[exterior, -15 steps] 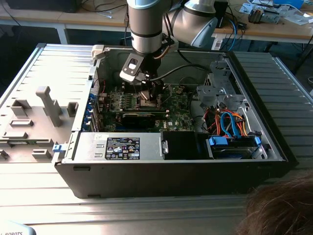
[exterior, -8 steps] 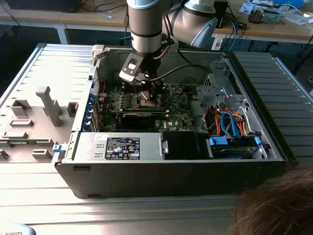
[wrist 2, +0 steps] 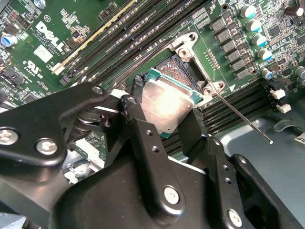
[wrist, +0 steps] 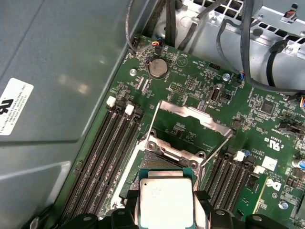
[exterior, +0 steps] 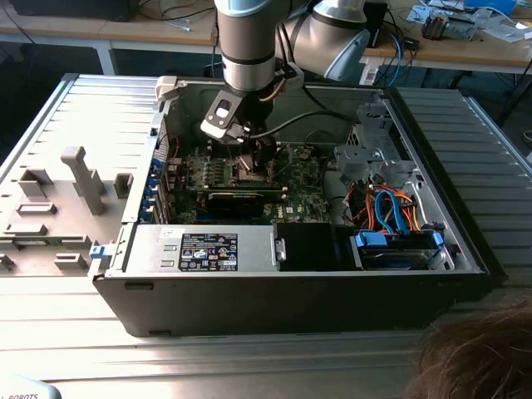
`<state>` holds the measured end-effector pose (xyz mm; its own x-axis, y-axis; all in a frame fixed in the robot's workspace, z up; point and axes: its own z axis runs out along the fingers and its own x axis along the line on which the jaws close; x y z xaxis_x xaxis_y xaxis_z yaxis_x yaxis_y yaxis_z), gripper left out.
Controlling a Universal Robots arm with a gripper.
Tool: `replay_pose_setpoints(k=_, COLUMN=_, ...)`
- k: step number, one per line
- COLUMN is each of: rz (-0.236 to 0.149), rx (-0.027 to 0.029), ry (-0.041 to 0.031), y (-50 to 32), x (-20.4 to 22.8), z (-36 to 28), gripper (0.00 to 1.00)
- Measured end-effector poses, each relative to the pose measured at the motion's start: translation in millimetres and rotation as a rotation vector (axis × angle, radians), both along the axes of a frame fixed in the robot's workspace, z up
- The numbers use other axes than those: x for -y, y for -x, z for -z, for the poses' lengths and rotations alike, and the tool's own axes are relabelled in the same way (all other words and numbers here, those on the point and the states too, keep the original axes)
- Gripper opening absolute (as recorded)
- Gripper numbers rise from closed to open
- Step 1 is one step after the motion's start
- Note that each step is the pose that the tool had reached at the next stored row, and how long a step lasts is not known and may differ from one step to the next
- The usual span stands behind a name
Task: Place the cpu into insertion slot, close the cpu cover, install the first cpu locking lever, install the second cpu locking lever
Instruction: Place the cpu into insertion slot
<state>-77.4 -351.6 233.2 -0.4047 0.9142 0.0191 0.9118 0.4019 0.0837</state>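
the end effector grips the cpu just above the insertion slot, near 11 o'clock from the middle of the computer case in the exterior view. the cpu cover stands open. i think the cpu should go down level, edges matched to the slot, without force.

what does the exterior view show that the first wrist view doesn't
Exterior view adds: the whole open computer case, the arm reaching into it, blue and orange cables, and a grey fixture beside the case. First wrist view adds: the cpu gripped above the insertion slot, the cpu cover standing open, and a coin cell. Shared: the green motherboard and the tool.
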Motion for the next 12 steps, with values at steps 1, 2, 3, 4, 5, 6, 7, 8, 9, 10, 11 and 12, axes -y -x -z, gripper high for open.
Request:
replay_pose_setpoints(k=1, rz=0.001, rx=0.0, ry=0.0, y=0.0, x=0.0, z=0.0, gripper=0.54)
replay_pose_setpoints(k=2, rz=0.002, rx=0.0, ry=0.0, y=0.0, x=0.0, z=0.1, gripper=0.54)
replay_pose_setpoints(k=3, rz=0.003, rx=0.0, ry=0.0, y=0.0, x=0.0, z=0.1, gripper=0.54)
replay_pose_setpoints(k=4, rz=0.005, rx=0.0, ry=0.0, y=0.0, x=0.0, z=0.2, gripper=0.54)
replay_pose_setpoints(k=5, rz=0.007, rx=0.0, ry=0.0, y=0.0, x=0.0, z=0.2, gripper=0.54)
replay_pose_setpoints(k=6, rz=0.008, rx=-0.0001, ry=0.0001, y=0.0, x=0.0, z=0.2, gripper=0.54)
replay_pose_setpoints(k=7, rz=0.009, rx=-0.0001, ry=0.0001, y=0.0, x=0.0, z=0.3, gripper=0.54)
replay_pose_setpoints(k=8, rz=0.01, rx=0.0, ry=0.0, y=0.0, x=0.0, z=0.3, gripper=0.54)
replay_pose_setpoints(k=9, rz=0.012, rx=0.0, ry=0.0, y=0.0, x=0.0, z=0.3, gripper=0.54)
replay_pose_setpoints(k=10, rz=0.013, rx=-0.0001, ry=0.0, y=0.0, x=0.0, z=0.3, gripper=0.54)
replay_pose_setpoints(k=11, rz=0.014, rx=0.0, ry=0.0, y=0.0, x=0.0, z=0.3, gripper=0.54)
replay_pose_setpoints(k=12, rz=0.015, rx=0.0, ry=0.0, y=0.0, x=0.0, z=0.3, gripper=0.54)
